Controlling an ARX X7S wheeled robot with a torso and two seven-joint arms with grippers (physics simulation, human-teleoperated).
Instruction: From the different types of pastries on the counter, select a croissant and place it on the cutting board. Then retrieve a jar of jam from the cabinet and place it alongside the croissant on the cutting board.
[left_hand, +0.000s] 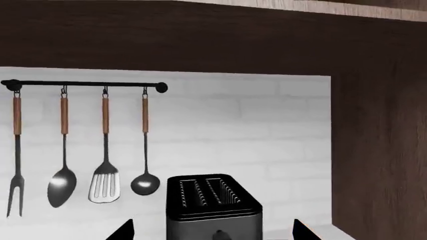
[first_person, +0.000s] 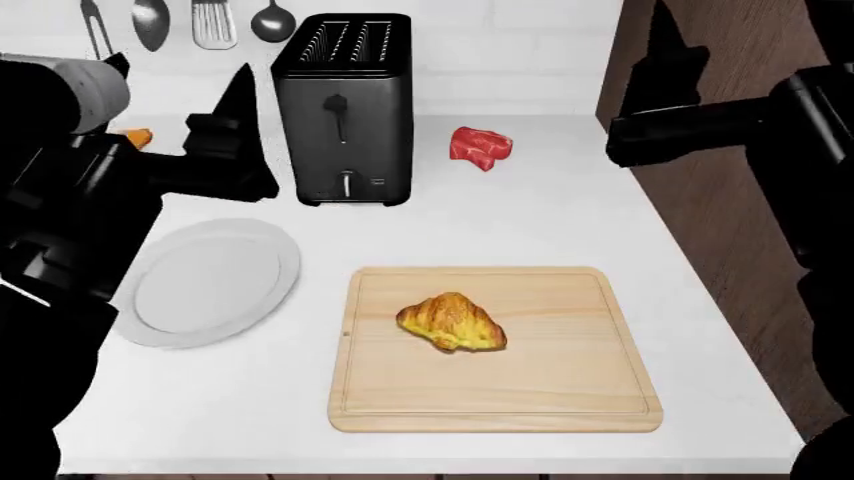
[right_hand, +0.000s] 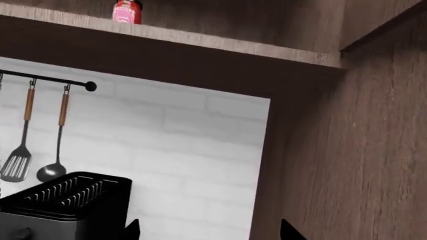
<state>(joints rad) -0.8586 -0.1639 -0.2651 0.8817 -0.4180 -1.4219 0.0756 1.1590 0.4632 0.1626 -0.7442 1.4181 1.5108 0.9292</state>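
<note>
- Head view: the counter (first_person: 561, 215) is seen bearing the cutting board (first_person: 561, 390) at near centre.
- The left gripper (first_person: 234, 120) and right gripper (first_person: 667, 65) are held raised, both spread apart and empty.
- The croissant (first_person: 451, 321) is found on the board.
- A red jar (right_hand: 127, 11) is noted on the cabinet shelf (right_hand: 200, 40).

We see the croissant (first_person: 451, 322) lying on the cutting board (first_person: 561, 385) at lower centre, grey plate (first_person: 200, 285) at our left, black toaster (first_person: 343, 110) above, red meat (first_person: 481, 147) beside it, both grippers raised at the upper corners.
</note>
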